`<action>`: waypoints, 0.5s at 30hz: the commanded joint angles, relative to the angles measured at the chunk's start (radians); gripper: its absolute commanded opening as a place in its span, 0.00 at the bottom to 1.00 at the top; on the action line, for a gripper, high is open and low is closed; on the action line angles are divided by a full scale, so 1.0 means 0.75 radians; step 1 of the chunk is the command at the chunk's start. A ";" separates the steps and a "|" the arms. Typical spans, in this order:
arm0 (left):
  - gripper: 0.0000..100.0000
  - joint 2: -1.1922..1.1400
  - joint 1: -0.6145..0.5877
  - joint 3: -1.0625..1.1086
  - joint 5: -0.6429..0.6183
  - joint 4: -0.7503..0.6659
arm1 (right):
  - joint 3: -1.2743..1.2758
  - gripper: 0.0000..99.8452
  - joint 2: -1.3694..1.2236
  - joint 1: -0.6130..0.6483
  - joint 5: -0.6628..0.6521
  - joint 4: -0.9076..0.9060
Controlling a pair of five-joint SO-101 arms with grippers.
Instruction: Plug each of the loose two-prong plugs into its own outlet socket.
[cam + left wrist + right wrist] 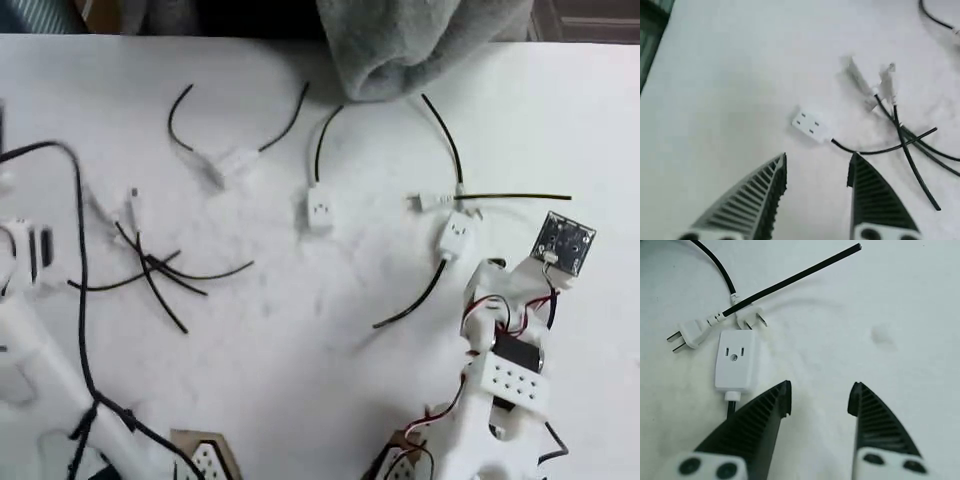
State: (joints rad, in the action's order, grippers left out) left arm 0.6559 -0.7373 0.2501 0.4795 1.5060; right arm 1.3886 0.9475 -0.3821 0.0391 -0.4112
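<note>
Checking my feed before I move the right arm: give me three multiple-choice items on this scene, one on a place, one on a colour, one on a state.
1. Where does the outlet socket nearest the right gripper lie?
A. beside two loose plugs
B. stacked on another socket
C. clamped in the gripper

2. What colour are the cords?
A. red
B. black
C. yellow

3. How is the right gripper?
A. shut on a plug
B. shut on a cord
C. open, holding nothing

Key: 1 A, both plugs lie right by the socket's end; 2 B, each cord shows black on the white table; 3 C, its fingers stand apart over bare table.
</note>
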 commanded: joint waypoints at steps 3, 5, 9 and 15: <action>0.20 -0.212 -0.134 0.110 -0.149 -0.057 | -0.004 0.20 -0.007 0.009 -0.004 0.021; 0.20 -0.351 -0.154 0.076 -0.237 -0.053 | -0.004 0.20 -0.007 0.009 -0.004 0.021; 0.20 -0.658 -0.171 -0.070 -0.374 -0.049 | -0.004 0.20 -0.007 0.009 -0.004 0.019; 0.20 -1.046 -0.189 -0.397 -0.536 -0.051 | -0.004 0.20 -0.007 0.044 -0.006 0.024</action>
State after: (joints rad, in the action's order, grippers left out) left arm -0.0361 -0.8692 0.0905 0.1281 1.4814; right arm 1.3886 0.9475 -0.3821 0.0391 -0.4112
